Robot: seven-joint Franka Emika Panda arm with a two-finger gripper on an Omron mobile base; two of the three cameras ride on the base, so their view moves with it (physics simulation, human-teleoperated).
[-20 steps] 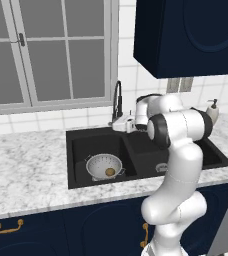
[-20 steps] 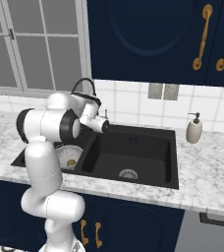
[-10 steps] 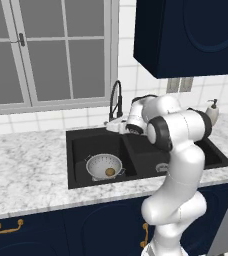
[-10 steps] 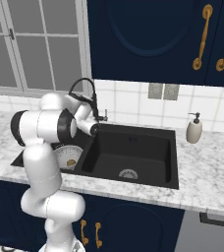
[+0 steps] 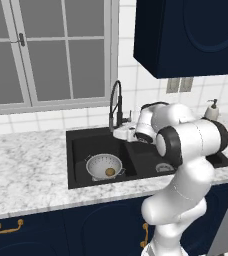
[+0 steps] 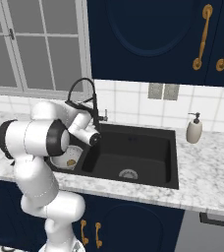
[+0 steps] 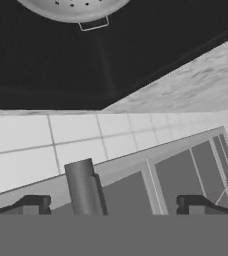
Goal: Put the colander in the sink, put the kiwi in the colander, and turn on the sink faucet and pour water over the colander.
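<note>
Gripper (image 7: 111, 204) is sitting wide open, holding nothing, by the faucet (image 5: 115, 103); kiwi (image 5: 109, 172) is lying inside the colander (image 5: 104, 166).

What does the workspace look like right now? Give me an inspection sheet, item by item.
Surface: grey-white marble counter around the sink.
Job's things: colander in the left basin, kiwi inside it; sink faucet behind the sink, no water seen running.
Clutter: soap dispenser on the counter at the right.
Grippers: gripper at the faucet's base, fingers spread with the faucet's stem between them in the hand view.
Cables: nothing seen.
Surroundings: window, navy cabinets, white tiled wall.
</note>
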